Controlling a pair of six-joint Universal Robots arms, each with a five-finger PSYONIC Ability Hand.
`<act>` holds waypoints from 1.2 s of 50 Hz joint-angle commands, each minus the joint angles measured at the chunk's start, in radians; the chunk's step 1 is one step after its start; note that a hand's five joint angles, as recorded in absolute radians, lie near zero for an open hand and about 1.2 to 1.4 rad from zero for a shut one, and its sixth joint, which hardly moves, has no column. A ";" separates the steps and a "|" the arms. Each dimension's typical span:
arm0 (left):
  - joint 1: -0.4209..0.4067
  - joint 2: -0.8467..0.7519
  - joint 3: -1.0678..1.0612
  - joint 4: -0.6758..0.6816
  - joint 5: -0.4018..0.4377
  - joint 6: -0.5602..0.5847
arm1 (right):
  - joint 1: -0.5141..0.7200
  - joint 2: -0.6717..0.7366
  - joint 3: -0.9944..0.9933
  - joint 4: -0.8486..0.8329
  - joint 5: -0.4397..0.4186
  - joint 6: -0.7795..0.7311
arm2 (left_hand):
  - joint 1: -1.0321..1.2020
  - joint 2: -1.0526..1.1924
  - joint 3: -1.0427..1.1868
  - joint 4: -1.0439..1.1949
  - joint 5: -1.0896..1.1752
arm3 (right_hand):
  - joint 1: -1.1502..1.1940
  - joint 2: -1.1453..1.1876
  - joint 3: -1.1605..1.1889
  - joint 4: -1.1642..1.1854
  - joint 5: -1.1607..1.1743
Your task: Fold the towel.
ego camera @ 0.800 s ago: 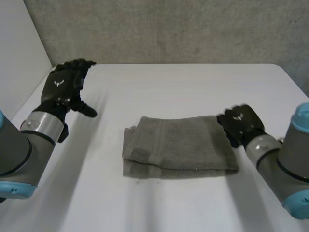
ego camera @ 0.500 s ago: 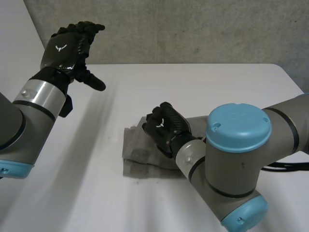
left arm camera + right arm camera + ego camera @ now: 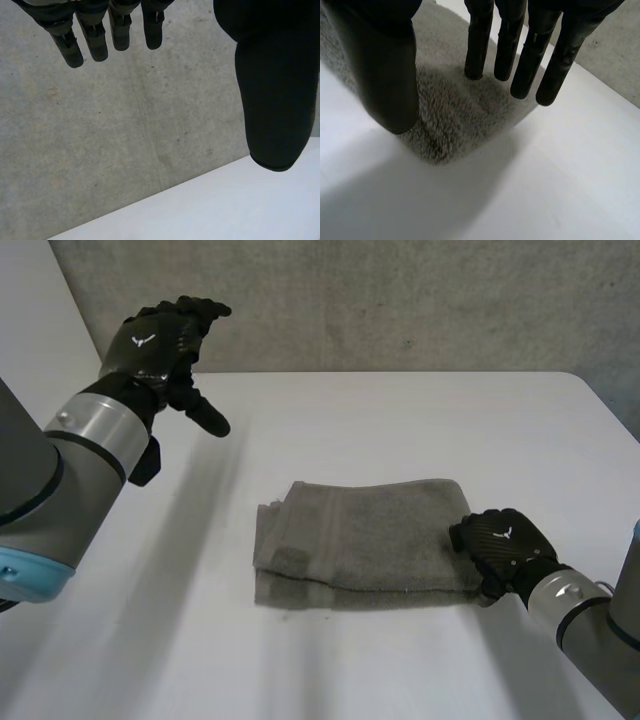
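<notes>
Towel point(image 3: 365, 540), grey, lay folded in the middle of the table point(image 3: 400, 420). R hand point(image 3: 503, 545) sat at its near right corner, fingers point(image 3: 480, 45) straight & spread over the cloth, thumb apart, nothing pinched. L hand point(image 3: 160, 340) hung above the table's far left side, well apart from the towel, fingers relaxed, thumb out, empty.

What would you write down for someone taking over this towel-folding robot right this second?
Left hand: open, holding nothing, raised over the far left part of the table, away from the towel.
Right hand: open, fingers straight over the near right corner of the towel, nothing pinched.
Towel: grey, mid-table, lying flat in layers.
Done: at least one fold, judging by the stacked edges.
Left: probably grasp that corner for another fold, if one is wanted.
</notes>
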 commanded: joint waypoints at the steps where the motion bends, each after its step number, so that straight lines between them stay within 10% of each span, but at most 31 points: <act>1: 0.001 0.001 0.033 -0.049 -0.014 -0.001 | -0.006 0.028 0.004 -0.066 0.008 0.000 | -0.006 0.009 0.010 0.010 -0.030 | 0.139 0.140 0.140 0.142 0.133; 21: -0.004 0.000 0.021 -0.050 -0.011 -0.003 | -0.032 0.075 -0.005 -0.076 0.005 0.001 | -0.006 0.009 0.010 0.010 -0.030 | 0.212 0.213 0.213 0.215 0.206; 26: -0.011 -0.006 0.019 -0.049 -0.011 0.000 | -0.032 0.071 -0.014 -0.076 0.012 0.000 | -0.006 0.009 0.010 0.010 -0.030 | 0.798 0.799 0.799 0.801 0.792; 32: -0.019 -0.023 0.040 -0.076 -0.009 0.000 | -0.016 0.025 -0.117 -0.064 0.025 -0.026 | -0.009 0.006 0.007 0.007 -0.033 | 0.802 0.802 0.803 0.805 0.795; 46: -0.015 -0.037 0.133 -0.271 -0.015 0.000 | 0.569 0.240 -0.586 0.154 0.000 -0.256 | -0.006 0.009 0.010 0.010 -0.030 | 0.802 0.802 0.803 0.805 0.795; 54: -0.013 -0.038 0.131 -0.271 -0.017 0.000 | 0.669 0.383 -0.608 0.188 0.028 -0.376 | -0.006 0.009 0.010 0.010 -0.030 | 0.802 0.802 0.803 0.805 0.795; 55: -0.014 -0.038 0.128 -0.270 -0.017 0.000 | 0.666 0.368 -0.596 0.181 0.040 -0.361 | -0.006 0.009 0.010 0.010 -0.030 | 0.309 0.309 0.310 0.312 0.302; 60: -0.018 -0.051 0.123 -0.270 -0.012 -0.001 | 0.642 0.234 -0.513 0.105 0.090 -0.248 | -0.009 0.006 0.007 0.007 -0.033 | -0.420 -0.420 -0.419 -0.417 -0.427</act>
